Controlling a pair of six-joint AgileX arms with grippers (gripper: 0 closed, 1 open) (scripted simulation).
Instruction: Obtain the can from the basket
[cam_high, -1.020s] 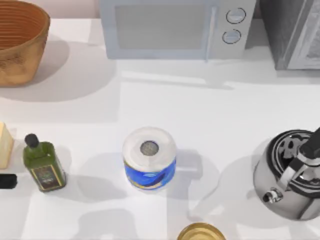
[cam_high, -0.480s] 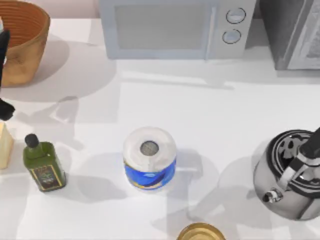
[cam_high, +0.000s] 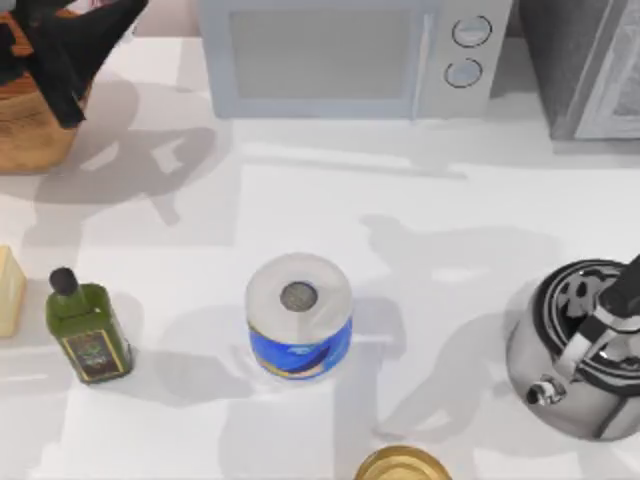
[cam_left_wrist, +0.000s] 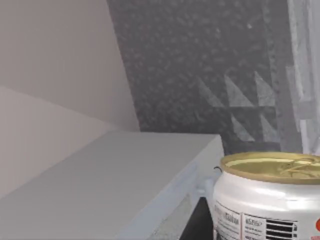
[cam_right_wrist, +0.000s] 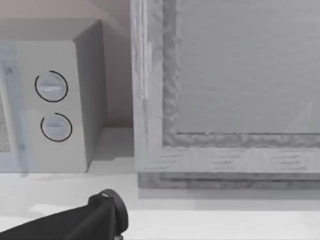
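Left arm (cam_high: 60, 45) newly over basket (cam_high: 25, 140)

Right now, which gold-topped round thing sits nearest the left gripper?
The small white, red-marked can, close by the left gripper over the orange-brown wicker basket; the larger gold disc lies far off, at the top view's bottom edge.

The table is viewed from directly above in the top view, with the white boxy microwave (cam_high: 350, 55) along the far edge and the orange-brown woven wicker basket (cam_high: 30, 120) at the far left corner. The left wrist view is taken close beside a white can with a dull gold top (cam_left_wrist: 270, 200), facing level across the microwave's top. The right wrist view is aimed level from low over the table at the microwave's round dials (cam_right_wrist: 51, 86), which are shared with the top view.
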